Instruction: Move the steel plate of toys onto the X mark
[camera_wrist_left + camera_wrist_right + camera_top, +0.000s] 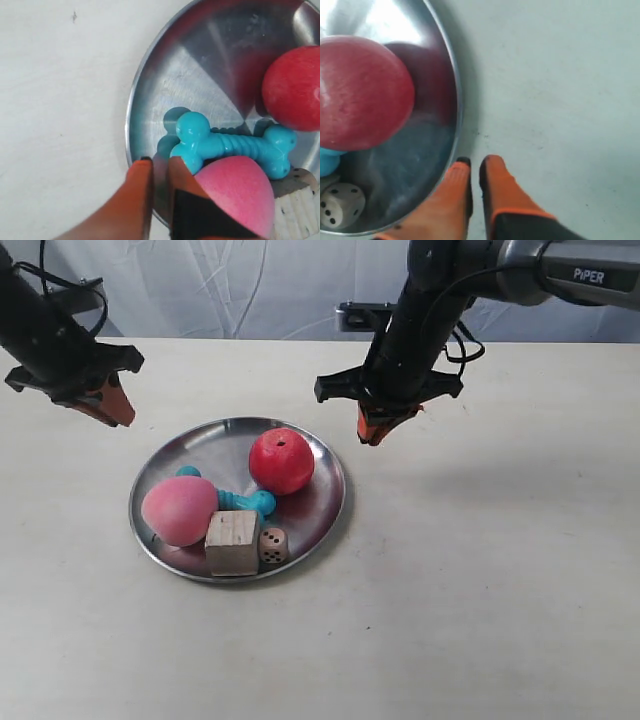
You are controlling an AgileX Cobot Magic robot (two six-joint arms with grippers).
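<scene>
A round, shiny steel plate [196, 443] with a low raised rim is pictured lying flat on a cream tabletop [480, 590]. A red apple [281, 460] is set toward its far rim, a pink peach [179, 510] at the exterior view's left. A teal dog-bone [248, 502] is lodged between them, and a pale wooden cube [232, 542] and small beige die [273, 545] are placed side by side at the near rim.

open tabletop [500, 590] around steel plate [205, 450], toys [232, 540] crowding its front half
</scene>
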